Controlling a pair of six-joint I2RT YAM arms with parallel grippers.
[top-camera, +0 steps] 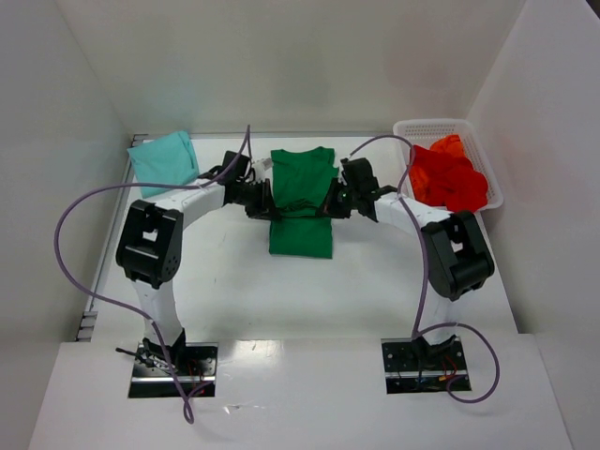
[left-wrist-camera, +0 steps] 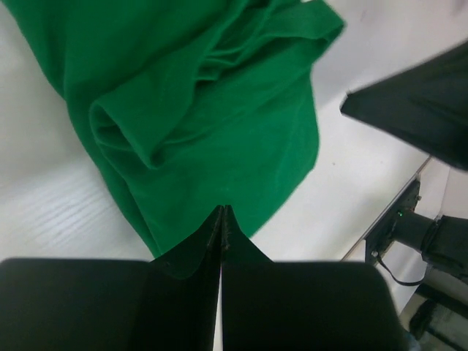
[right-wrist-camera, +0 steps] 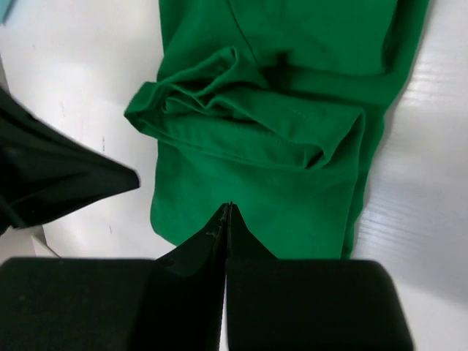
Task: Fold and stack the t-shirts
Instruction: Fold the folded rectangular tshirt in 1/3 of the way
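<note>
A dark green t-shirt [top-camera: 302, 202] lies lengthwise in the middle of the table, its sleeves folded in and rumpled [left-wrist-camera: 205, 110] [right-wrist-camera: 292, 146]. My left gripper [top-camera: 265, 200] is at its left side edge, fingertips pinched together above the green cloth [left-wrist-camera: 223, 208]. My right gripper [top-camera: 335, 200] mirrors it at the right side edge, also shut with its tips above the cloth [right-wrist-camera: 228, 206]. A pale teal t-shirt [top-camera: 164, 161] lies folded at the back left. Bright red t-shirts [top-camera: 448, 176] are heaped in the basket.
The white mesh basket [top-camera: 427, 127] stands at the back right against the wall. White walls close in the table on three sides. Both arms arch inward over the table, purple cables looping behind them. The arm bases sit at the near edge.
</note>
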